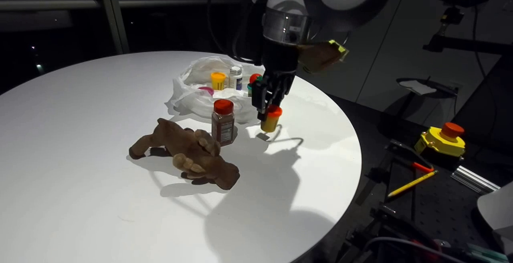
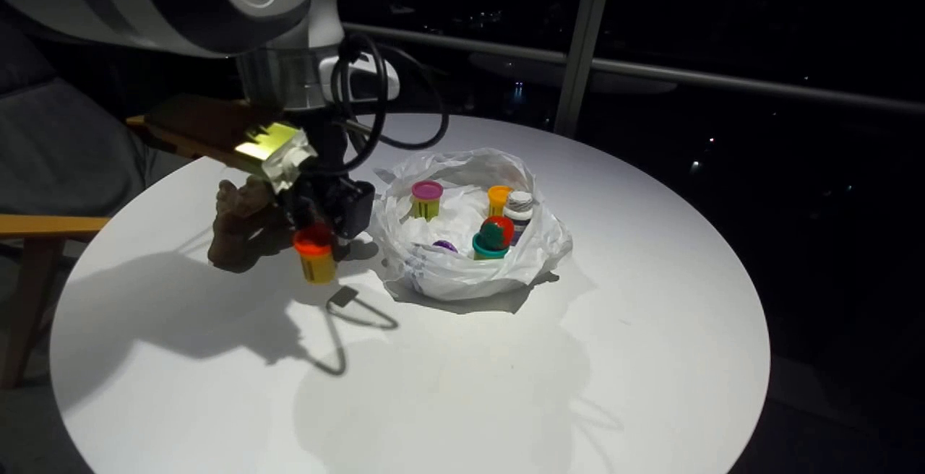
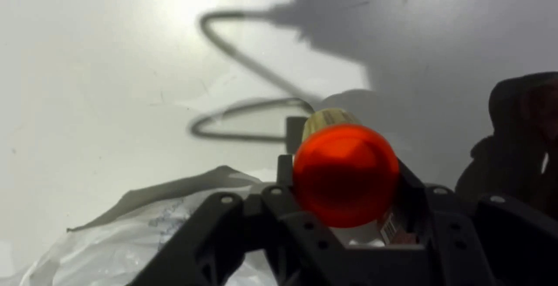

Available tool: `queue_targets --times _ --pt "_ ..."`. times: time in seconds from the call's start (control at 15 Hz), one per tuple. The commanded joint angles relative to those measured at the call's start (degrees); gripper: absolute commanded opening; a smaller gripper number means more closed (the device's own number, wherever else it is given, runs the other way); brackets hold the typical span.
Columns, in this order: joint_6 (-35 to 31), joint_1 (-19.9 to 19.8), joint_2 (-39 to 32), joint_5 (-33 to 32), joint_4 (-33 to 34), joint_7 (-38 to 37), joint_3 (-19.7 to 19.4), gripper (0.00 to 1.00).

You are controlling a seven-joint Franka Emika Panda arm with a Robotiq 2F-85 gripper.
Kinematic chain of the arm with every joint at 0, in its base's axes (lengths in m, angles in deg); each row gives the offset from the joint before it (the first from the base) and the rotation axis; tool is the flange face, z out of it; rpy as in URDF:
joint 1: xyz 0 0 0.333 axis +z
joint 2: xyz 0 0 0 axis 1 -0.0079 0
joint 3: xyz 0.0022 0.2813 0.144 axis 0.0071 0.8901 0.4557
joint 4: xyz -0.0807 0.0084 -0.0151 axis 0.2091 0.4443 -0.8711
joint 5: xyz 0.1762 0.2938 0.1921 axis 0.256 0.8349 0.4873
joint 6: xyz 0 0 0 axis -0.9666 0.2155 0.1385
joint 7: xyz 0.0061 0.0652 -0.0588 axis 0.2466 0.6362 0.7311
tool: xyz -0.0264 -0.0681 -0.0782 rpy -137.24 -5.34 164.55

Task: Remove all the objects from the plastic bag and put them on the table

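Observation:
My gripper (image 1: pixel 269 108) is shut on a yellow jar with an orange-red lid (image 3: pixel 346 172), one finger on each side of the lid. The jar (image 2: pixel 316 264) hangs slightly tilted beside the plastic bag, low over the white table (image 2: pixel 564 387); any gap below it is hard to judge. Inside the open bag (image 2: pixel 462 282) are a purple-lidded jar (image 2: pixel 426 203), an orange-lidded jar (image 2: pixel 498 201), a white-capped bottle (image 2: pixel 518 207), a red-green ball (image 2: pixel 497 232) above a teal-lidded jar (image 2: pixel 489 248), and a small purple thing (image 2: pixel 444 246). On the table lie a brown plush (image 1: pixel 180 142) and an upright red-capped bottle (image 1: pixel 223 124).
The red-capped bottle stands between the bag and the plush, close to the gripper. The table's round edge curves past the arm's side. Off the table are a yellow-and-red device (image 1: pixel 441 142) and a pencil (image 1: pixel 413 184). A chair (image 2: pixel 58 225) stands beyond the edge.

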Motion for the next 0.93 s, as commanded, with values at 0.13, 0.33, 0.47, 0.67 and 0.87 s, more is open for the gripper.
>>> queue_targets --times 0.13,0.33,0.47,0.67,0.87 --pt "-8.31 0.81 -2.83 -2.75 -3.73 -1.11 -2.52 0.28" --pt "-9.24 0.73 -5.63 -2.25 -2.74 -0.43 -3.18 0.28" --pt "-10.25 0.50 -5.65 -1.54 -2.78 -0.03 -3.08 0.79" --pt "-10.31 3.15 -2.25 -2.95 -2.50 -2.98 -5.67 0.99" --pt "-8.11 5.64 -0.71 -4.38 1.55 -6.84 -8.87 1.00"
